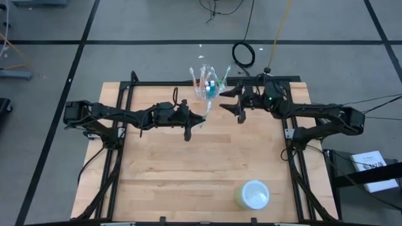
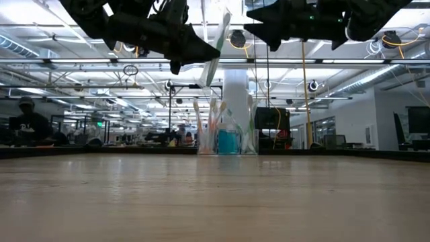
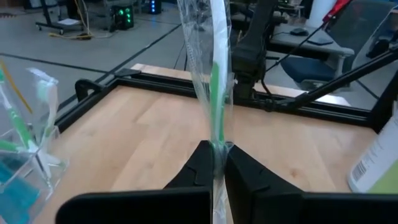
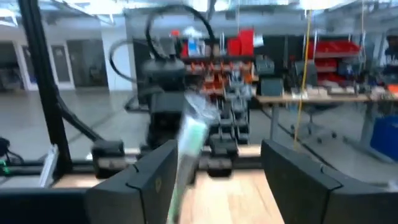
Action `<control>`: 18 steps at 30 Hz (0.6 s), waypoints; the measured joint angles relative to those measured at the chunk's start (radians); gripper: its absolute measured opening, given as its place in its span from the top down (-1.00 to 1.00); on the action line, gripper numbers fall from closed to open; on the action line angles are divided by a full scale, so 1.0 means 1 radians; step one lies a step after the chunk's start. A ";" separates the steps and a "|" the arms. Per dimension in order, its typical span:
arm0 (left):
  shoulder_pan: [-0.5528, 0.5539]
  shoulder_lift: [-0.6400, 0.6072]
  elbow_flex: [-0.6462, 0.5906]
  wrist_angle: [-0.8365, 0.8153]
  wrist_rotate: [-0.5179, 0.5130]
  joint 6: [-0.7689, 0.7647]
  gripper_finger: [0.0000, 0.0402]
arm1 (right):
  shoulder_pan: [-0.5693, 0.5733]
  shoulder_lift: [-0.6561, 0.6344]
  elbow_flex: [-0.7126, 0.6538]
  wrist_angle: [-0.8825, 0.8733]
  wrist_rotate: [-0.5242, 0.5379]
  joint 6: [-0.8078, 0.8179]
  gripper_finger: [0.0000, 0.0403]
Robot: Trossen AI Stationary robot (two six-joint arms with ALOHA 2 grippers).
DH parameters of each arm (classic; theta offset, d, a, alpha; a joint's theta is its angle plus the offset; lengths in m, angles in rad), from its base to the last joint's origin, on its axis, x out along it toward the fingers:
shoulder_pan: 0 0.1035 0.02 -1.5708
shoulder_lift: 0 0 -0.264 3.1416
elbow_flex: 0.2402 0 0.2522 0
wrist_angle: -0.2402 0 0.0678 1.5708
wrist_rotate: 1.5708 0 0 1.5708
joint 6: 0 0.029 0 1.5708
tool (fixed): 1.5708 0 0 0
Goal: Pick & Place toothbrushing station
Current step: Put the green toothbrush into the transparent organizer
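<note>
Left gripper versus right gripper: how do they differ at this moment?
The left gripper is shut on a plastic-wrapped green toothbrush; the right gripper is open with nothing between its fingers. In the high view, the left gripper sits nearer the table's middle, just short of the clear holder cup, while the right gripper sits beside the cup near the table's far edge. Both hang above the tabletop, pointing toward each other.

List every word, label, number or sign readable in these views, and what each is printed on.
None can be read.
White printed sheet right of the table: print too small.
White container seen from the left wrist: barcode label, digits blurred.
Red bins in the room: no legible text.
Wrapped toothbrush in the left end effector: no readable print.
</note>
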 joint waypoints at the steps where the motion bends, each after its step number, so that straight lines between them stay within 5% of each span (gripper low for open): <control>1: 0.000 0.000 0.000 0.000 -0.002 -0.003 0.96 | 0.010 0.010 0.002 0.019 0.001 0.003 -0.14; 18: -0.004 0.000 0.000 -0.008 -0.011 -0.013 0.95 | 0.069 0.176 0.086 0.092 0.025 0.046 -0.23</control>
